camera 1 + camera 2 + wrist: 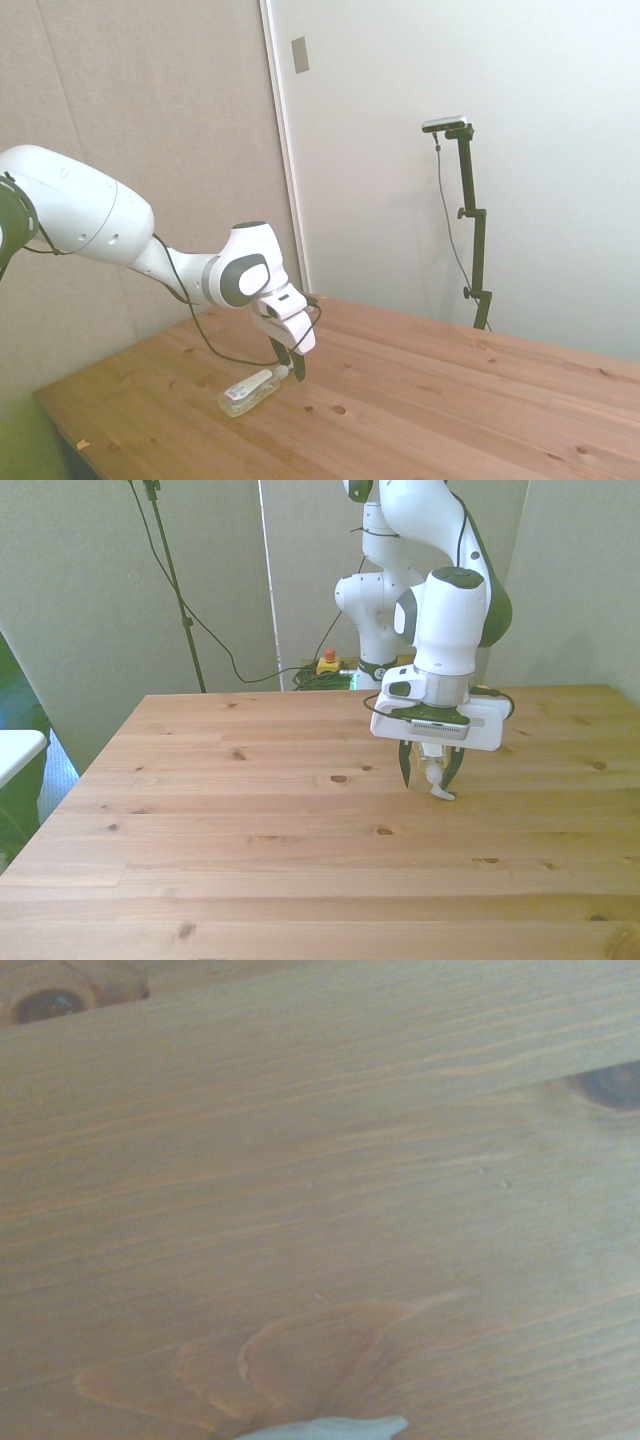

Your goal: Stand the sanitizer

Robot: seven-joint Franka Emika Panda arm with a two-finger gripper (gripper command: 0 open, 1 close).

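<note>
The sanitizer (249, 391) lies on its side on the wooden table (450, 400), not upright. In the side view its clear body with yellowish liquid sits toward 8 o'clock and its white pump nozzle points toward 2 o'clock, ending just under the gripper (291, 368). The white label faces upward along the body.

The white arm (150, 255) reaches down at a slant, with the gripper tilted over the nozzle end of the bottle. In the front view the gripper (431, 773) has its two dark fingers (405, 767) on either side of the nozzle, with a wide gap between them. The frames do not show whether the pads press on the nozzle or merely flank it. In that view only the sanitizer's (436, 783) pump end shows, at 6 o'clock from the gripper; the body is hidden behind the hand.

The wrist view shows blurred wood grain and a pale sliver of the sanitizer (325, 1428) at the frame's edge.
</note>
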